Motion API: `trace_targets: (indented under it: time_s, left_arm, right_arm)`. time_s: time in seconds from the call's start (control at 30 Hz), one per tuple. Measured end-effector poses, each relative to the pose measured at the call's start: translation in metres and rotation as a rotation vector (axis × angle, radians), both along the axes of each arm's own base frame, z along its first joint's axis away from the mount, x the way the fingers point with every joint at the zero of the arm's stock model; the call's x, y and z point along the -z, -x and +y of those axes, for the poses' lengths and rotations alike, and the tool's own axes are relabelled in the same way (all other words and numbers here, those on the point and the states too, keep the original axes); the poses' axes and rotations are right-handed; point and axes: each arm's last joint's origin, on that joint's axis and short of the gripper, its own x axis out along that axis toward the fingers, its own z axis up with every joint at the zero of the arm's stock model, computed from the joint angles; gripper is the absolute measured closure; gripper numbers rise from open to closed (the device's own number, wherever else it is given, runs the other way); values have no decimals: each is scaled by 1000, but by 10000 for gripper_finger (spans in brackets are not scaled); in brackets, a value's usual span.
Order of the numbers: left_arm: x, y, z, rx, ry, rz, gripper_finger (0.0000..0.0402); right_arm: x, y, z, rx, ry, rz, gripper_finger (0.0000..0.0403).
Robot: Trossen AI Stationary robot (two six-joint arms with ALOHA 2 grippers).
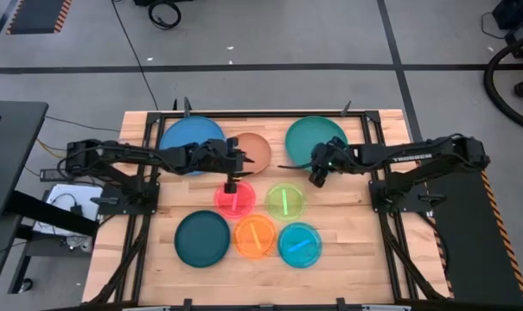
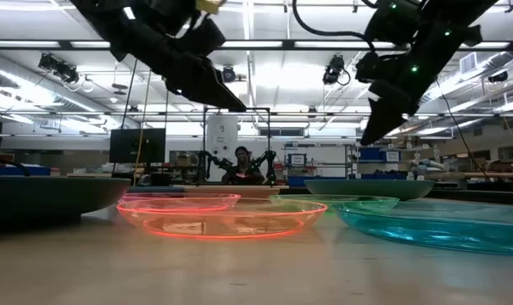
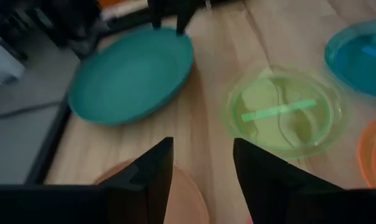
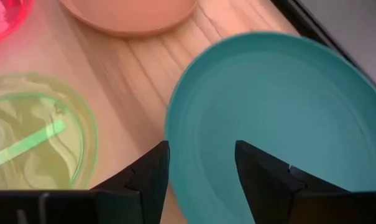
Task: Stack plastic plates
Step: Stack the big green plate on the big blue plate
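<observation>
Plates: all eight lie singly on the table (image 1: 149,259), nothing stacked yet.
Back row: large blue plate (image 1: 190,138), tan plate (image 1: 256,149) touching it, large teal plate (image 1: 316,136) further along.
Middle row: pink plate (image 1: 234,199) and green plate (image 1: 285,201), just beside each other.
Front row: dark teal plate (image 1: 202,237), orange plate (image 1: 255,236), light blue plate (image 1: 299,244), side by side.
Right hand: the right hand (image 4: 197,165) hangs over the near edge of the large teal plate, fingers part open, nothing between them.
Left hand: the left hand (image 1: 231,183) points down between the tan plate and the pink plate; fingers apart in its wrist view, empty.
Step in hand: looks like the opening pick — the left arm moves in for it, the right arm moves away from the teal plate.
Next move: likely a drop until one finger slips under the rim and the other sits above it, then a clench and a carry to the blue plate.
Watch for: a thin, shallow rim that could slide away on the wood instead of being caught.
</observation>
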Motion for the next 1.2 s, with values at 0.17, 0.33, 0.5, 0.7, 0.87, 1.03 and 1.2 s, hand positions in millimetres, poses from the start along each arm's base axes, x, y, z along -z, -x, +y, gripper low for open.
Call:
trace_targets:
  time_s: [0.17,0.33,0.5,0.7,0.87,1.03,1.2]
  left_arm:
    - [3,-37,6,8,14,158,225]
    - [8,-77,15,68,-44,305,225]
    - [20,-109,22,139,-101,431,225]
    - [27,-135,28,225,-177,496,226]
    - [35,-144,32,339,-331,485,226]
    - [36,-155,39,363,-445,387,226]
    - [34,-163,53,342,-449,257,226]
  right_arm:
    - [5,5,10,28,-48,52,211]
    - [5,12,21,73,-31,71,211]
    - [12,13,29,87,18,44,211]
    - [25,22,36,92,19,70,211]
    - [24,35,42,127,38,110,211]
    - [20,33,47,111,71,62,211]
    - [21,32,50,99,62,51,211]
